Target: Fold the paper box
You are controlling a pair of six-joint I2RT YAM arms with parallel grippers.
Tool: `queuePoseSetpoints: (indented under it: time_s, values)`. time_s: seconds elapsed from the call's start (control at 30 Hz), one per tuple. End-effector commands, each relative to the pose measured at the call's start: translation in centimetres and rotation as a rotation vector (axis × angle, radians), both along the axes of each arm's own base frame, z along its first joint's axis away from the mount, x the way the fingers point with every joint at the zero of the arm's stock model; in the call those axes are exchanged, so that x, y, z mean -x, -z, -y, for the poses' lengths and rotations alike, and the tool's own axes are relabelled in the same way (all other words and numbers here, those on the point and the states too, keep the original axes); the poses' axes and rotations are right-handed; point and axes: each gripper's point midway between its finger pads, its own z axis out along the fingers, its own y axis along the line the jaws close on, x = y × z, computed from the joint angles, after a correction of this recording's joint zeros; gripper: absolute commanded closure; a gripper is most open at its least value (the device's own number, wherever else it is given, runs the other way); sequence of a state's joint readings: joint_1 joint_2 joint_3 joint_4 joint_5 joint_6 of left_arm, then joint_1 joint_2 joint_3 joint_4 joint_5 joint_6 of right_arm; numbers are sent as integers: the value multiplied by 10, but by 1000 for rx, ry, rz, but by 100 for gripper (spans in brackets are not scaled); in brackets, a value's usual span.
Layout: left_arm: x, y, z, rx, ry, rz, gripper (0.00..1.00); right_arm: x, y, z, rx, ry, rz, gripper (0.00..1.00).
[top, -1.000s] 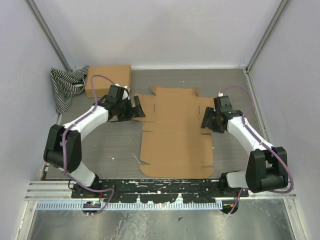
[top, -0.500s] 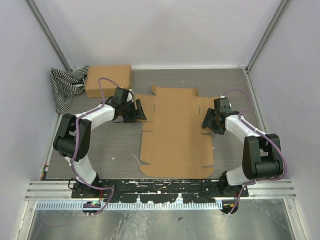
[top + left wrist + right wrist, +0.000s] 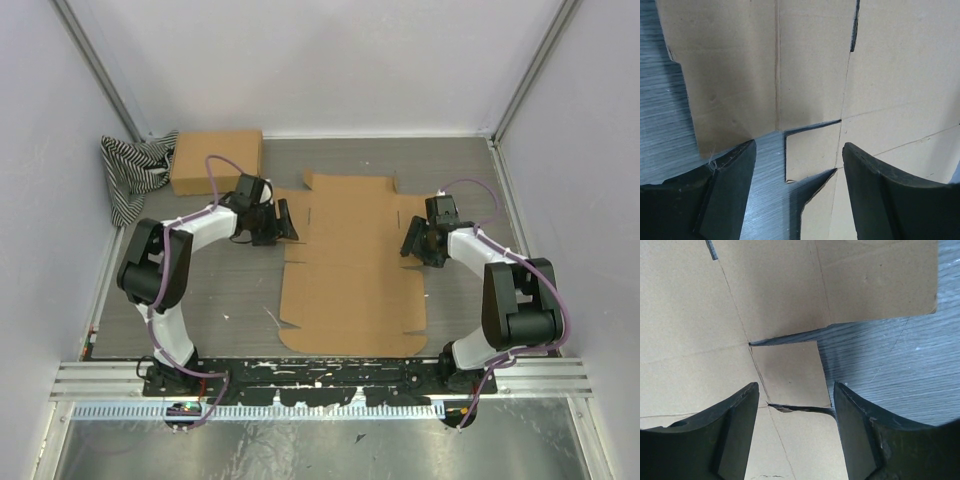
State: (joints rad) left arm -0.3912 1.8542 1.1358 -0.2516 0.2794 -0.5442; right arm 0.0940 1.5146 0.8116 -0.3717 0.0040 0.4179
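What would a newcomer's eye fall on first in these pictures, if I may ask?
The flat, unfolded cardboard blank spread across the middle of the table stands out first. The left tool and the right tool flank it at its two side edges, both open, each poised over a small tab. In the far left corner sit a brown cardboard box and a striped cloth.

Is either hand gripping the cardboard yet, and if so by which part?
Nothing is held. Both the left hand and right hand stand open, each straddling a small side tab of the flat cardboard, not closed on it.
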Motion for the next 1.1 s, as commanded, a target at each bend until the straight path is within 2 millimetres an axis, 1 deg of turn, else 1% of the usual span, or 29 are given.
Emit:
queuePoseSetpoints:
  time_s: [0.0,0.2,0.3,0.37,0.5,0.67,0.77,0.9,1.07]
  values:
    - [0,2,10,9,27,-12,23,-19,-15,-3,-13,-20,70,34]
    - [14,6,29,19,73,-37,23,-20,-14,-8,-35,-35,72,35]
    - [19,8,34,21,82,-47,23,-21,-14,-10,-42,-39,73,35]
    - [20,5,36,26,85,-45,23,-21,-14,-11,-46,-44,73,36]
    - [21,-10,40,36,94,-28,23,-22,-17,-12,-52,-49,80,36]
    - [20,-42,47,59,104,31,23,-24,-20,-14,-54,-56,87,37]
    - [20,-57,56,75,118,59,23,-24,-20,-17,-55,-66,86,37]
    - [22,-64,66,88,129,70,24,-23,-19,-22,-59,-78,82,37]
    - [24,-62,79,116,145,62,24,-22,-16,-28,-62,-95,76,38]
